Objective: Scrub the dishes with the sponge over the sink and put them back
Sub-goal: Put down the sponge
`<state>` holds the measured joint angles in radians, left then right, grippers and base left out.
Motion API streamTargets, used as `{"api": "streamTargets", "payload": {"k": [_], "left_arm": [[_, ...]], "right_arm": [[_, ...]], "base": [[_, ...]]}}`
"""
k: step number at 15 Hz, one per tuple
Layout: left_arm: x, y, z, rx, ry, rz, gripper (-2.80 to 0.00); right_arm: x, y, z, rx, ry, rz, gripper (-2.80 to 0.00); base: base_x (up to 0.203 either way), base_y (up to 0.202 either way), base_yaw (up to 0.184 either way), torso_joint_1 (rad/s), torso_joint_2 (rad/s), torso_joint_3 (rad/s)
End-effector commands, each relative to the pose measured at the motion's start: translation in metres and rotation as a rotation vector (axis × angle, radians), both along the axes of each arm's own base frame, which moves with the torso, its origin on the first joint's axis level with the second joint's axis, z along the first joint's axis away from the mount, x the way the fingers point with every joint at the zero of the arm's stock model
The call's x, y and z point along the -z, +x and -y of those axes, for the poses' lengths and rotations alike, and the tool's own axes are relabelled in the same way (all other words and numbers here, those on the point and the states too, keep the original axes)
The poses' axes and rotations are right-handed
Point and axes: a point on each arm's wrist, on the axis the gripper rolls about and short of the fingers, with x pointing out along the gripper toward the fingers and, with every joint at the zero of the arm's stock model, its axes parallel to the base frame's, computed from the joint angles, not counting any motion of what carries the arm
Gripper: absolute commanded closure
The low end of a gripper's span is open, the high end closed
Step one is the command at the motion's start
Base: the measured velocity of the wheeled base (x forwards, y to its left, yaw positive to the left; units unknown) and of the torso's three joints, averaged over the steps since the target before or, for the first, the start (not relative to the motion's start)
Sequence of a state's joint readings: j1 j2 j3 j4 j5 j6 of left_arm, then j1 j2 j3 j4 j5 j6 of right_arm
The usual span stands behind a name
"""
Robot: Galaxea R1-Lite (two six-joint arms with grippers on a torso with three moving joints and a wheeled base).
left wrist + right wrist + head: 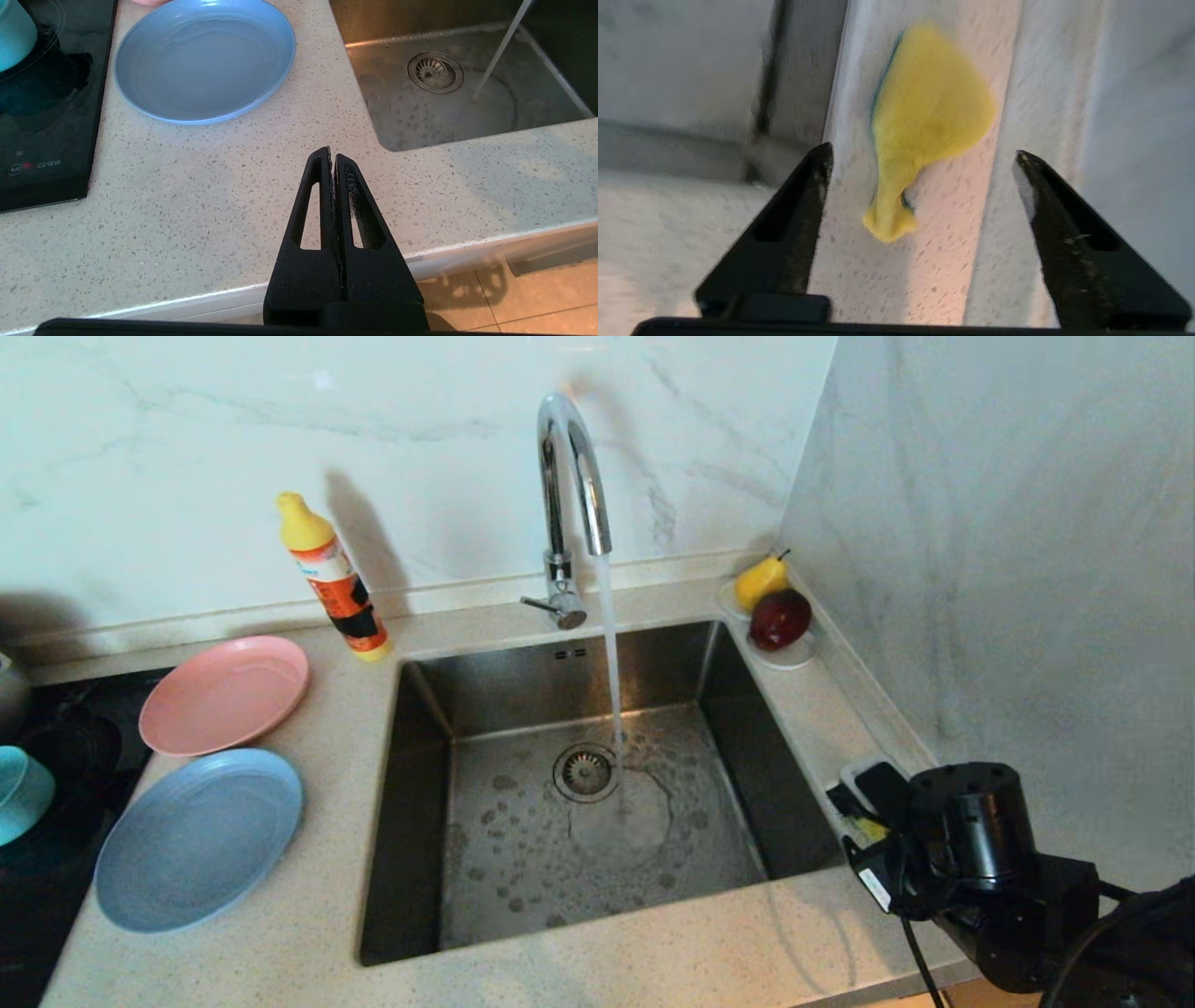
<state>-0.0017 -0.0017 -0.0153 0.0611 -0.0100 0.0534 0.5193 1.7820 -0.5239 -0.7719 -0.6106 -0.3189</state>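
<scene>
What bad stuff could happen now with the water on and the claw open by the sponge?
The tap is running into the sink, so water may splash on the counter. The right claw stands open with the squashed sponge lying loose on the narrow strip beside the sink, where it could slide in. The left claw is shut, idle.

Your head camera looks down over the sink (597,784); left wrist shares its drain (435,72) beyond shut jaws; right wrist sits close, sponge (924,121) between open jaws.
</scene>
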Motion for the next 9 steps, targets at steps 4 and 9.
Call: {"api": "streamTargets", "payload": {"k": [4, 9], "left_arm": [[0.0, 0.0, 0.0, -0.001, 0.0, 0.0, 0.0], [0.0, 0.0, 0.0, -0.001, 0.0, 0.0, 0.0]], "right_arm": [[-0.043, -0.015, -0.001, -0.03, 0.054, 0.093, 0.0], [-0.102, -0.063, 0.012, -0.172, 0.217, 0.284, 0.0]], "base": [[0.0, 0.0, 0.0, 0.0, 0.0, 0.0], [0.0, 0.0, 0.0, 0.0, 0.0, 0.0]]}}
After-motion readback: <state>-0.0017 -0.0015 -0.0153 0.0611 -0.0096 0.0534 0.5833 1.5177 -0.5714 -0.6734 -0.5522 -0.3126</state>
